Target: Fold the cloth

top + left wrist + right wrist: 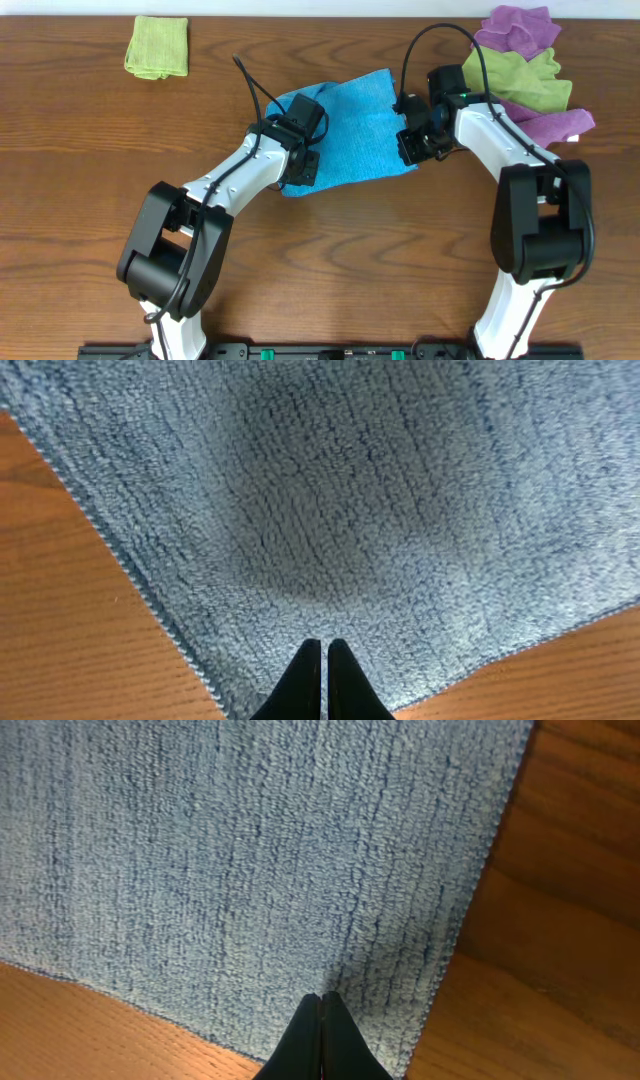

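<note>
Jaws on both arms are clenched and empty, tips over the sky-blue cloth (355, 130), which lies flat mid-way across the wooden surface (80, 160). It looks soft, light and limp; pinch its 7 and 4 o'clock corners.

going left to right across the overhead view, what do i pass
green cloth → left claw → blue cloth → right claw → purple and green cloth pile
</note>
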